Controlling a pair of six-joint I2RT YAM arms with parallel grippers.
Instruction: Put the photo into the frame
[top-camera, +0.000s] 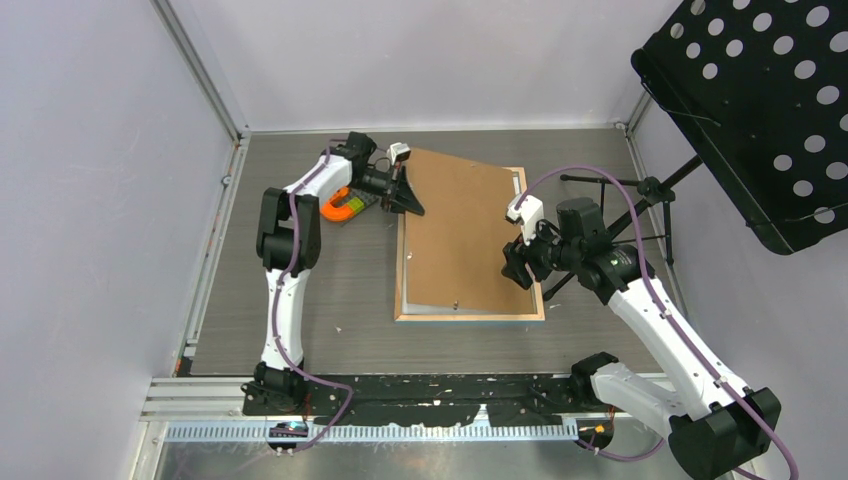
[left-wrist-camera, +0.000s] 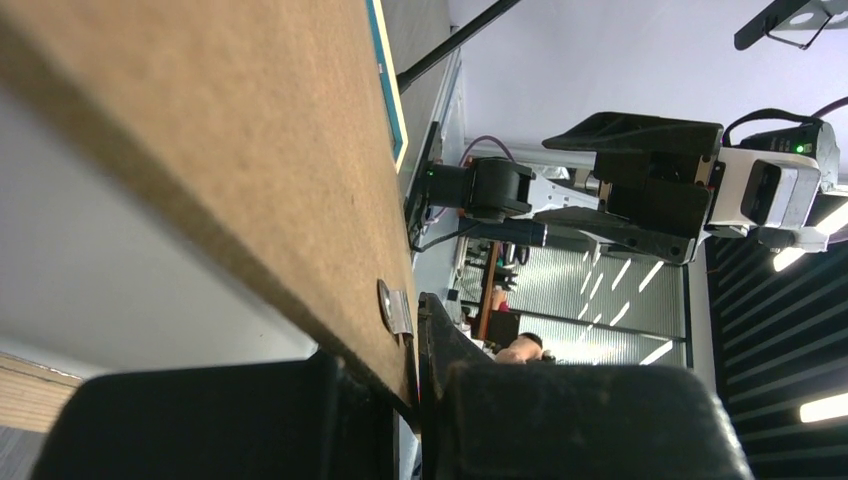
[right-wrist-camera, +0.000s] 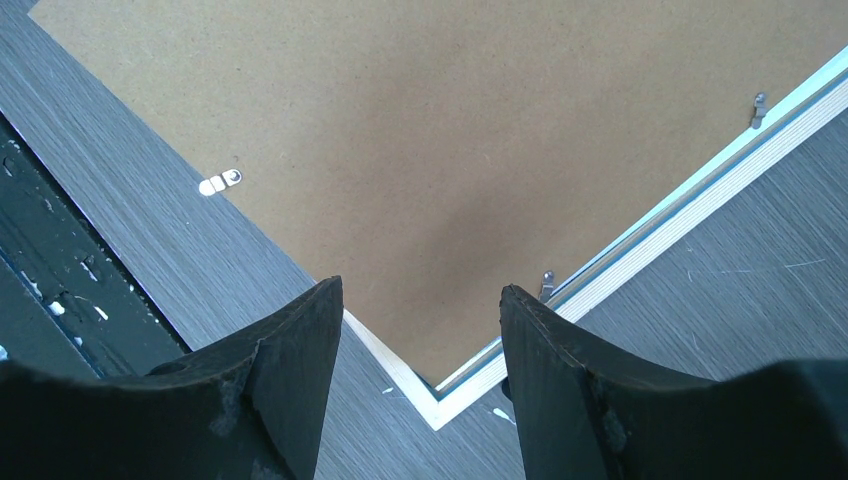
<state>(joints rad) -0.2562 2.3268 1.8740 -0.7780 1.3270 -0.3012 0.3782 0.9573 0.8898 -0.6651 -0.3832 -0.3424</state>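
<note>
While the left pincer pinches the left edge of the brown backing board, that board lies skewed over the frame, which rests back-up on the tabletop between the arms, long axis running away from them. The right pincer hangs spread just above the frame's near-right corner. No photo shows; it may lie hidden under the board.

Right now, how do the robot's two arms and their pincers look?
Both the left arm and the right arm have white links between bulky black joints. A thin purple cable runs along each. The left pincer and the right pincer have black wedge-shaped fingers, with a white camera module behind.
</note>
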